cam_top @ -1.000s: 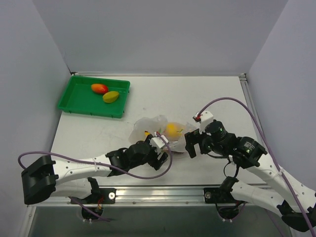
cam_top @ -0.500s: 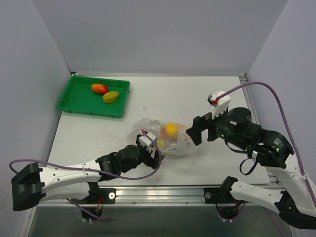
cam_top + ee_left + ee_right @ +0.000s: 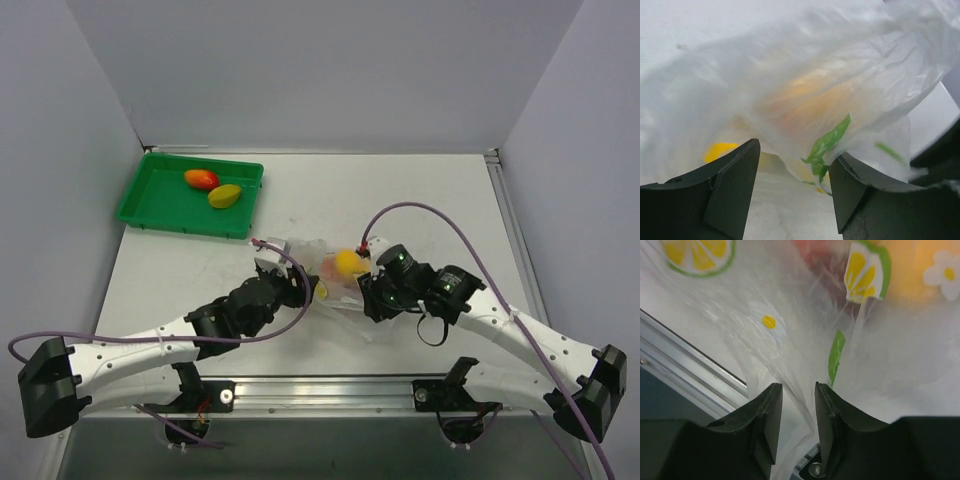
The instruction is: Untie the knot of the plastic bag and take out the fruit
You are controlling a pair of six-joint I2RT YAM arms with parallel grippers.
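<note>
Right gripper [image 3: 798,415] is squeezed nearly together, a stretched fold of the plastic bag [image 3: 790,330] lying between its closing fingers, not yet pinched. The fruit [image 3: 920,270] sits inside the film just beyond its tips, orange and red showing past the printed lemon slices. Left gripper [image 3: 790,185] stands wide apart on the bag's other side, loose film drooping into the gap unpinched and blurred orange and yellow pieces just ahead. The knot I cannot pick out, and the green tray [image 3: 160,205] lies well beyond this gripper, off to its left.
</note>
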